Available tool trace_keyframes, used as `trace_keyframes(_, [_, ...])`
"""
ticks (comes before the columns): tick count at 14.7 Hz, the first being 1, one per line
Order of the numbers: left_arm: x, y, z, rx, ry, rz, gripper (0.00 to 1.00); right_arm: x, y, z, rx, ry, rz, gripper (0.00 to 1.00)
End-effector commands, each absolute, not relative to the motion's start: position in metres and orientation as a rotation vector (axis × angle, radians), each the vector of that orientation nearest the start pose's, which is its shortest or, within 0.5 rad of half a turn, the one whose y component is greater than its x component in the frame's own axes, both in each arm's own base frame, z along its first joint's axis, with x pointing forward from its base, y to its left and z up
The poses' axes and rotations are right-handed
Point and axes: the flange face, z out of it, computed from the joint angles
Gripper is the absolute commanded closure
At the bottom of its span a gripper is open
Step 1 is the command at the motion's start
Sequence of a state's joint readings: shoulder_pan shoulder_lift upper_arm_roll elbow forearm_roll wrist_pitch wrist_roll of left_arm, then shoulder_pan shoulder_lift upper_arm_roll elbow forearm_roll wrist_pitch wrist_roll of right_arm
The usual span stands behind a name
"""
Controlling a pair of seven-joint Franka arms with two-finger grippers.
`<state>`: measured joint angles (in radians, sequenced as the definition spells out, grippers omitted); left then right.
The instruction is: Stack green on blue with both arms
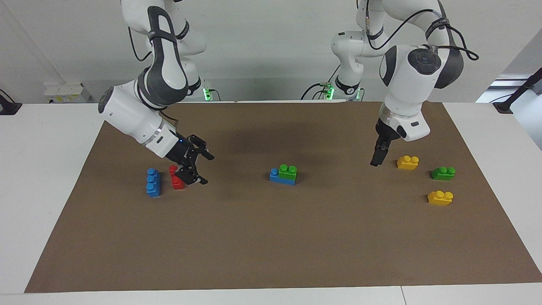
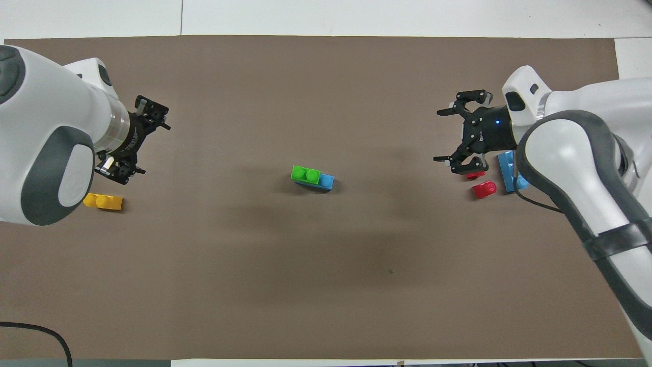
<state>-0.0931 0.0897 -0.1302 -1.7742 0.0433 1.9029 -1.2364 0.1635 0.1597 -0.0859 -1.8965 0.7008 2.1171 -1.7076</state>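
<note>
A green brick [image 1: 288, 171] sits on one end of a blue brick [image 1: 276, 176] at the middle of the mat; the pair also shows in the overhead view, green [image 2: 305, 174] on blue [image 2: 326, 181]. A second green brick [image 1: 443, 173] lies toward the left arm's end, hidden under the arm in the overhead view. A second blue brick [image 1: 153, 183] [image 2: 506, 171] lies toward the right arm's end. My right gripper [image 1: 206, 169] [image 2: 439, 135] is open and empty, held high near the red brick. My left gripper [image 1: 376, 161] [image 2: 137, 142] is open and empty over the mat beside a yellow brick.
A red brick [image 1: 176, 178] [image 2: 484, 189] lies beside the second blue brick, partly covered by the right gripper. Two yellow bricks [image 1: 407, 162] [image 1: 440, 198] lie near the loose green one; one shows from overhead [image 2: 103, 202]. The brown mat [image 1: 271, 237] covers the white table.
</note>
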Motion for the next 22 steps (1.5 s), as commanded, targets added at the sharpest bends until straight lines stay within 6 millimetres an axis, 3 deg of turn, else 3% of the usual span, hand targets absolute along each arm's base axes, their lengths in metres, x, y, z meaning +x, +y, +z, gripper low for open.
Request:
trace_keyframes(1, [0.573, -0.098, 0.522, -2.819, -1.412, -0.038, 0.0, 0.593, 0.062, 0.455, -2.117, -1.755, -0.533, 0.0])
trace_keyframes(4, [0.571, -0.07, 0.532, -2.861, -1.322, -0.027, 0.0, 0.577, 0.042, 0.485, -2.269, -1.741, -0.392, 0.0])
trace_keyframes(8, [0.568, -0.042, 0.54, -2.924, -1.187, -0.027, 0.0, 0.551, 0.037, 0.522, -2.554, -1.436, -0.217, 0.0])
trace_keyframes(13, [0.565, -0.008, 0.546, -3.008, -0.932, -0.019, 0.0, 0.537, 0.018, 0.535, -2.76, -1.085, -0.096, 0.0])
trace_keyframes(16, [0.563, -0.002, 0.556, -3.074, -0.662, 0.003, 0.0, 0.532, 0.008, 0.538, -2.85, -0.853, 0.001, 0.0])
trace_keyframes(19, [0.561, 0.001, 0.568, -3.121, -0.347, 0.019, 0.0, 0.515, 0.006, 0.544, -2.927, -0.435, 0.141, 0.0])
trace_keyframes(21, [0.56, 0.001, 0.575, -3.13, -0.17, 0.024, 0.0, 0.511, 0.009, 0.55, -2.962, -0.359, 0.201, 0.0])
trace_keyframes(22, [0.559, 0.001, 0.578, -3.13, -0.122, 0.031, 0.0, 0.507, 0.007, 0.563, -2.998, -0.38, 0.203, 0.0])
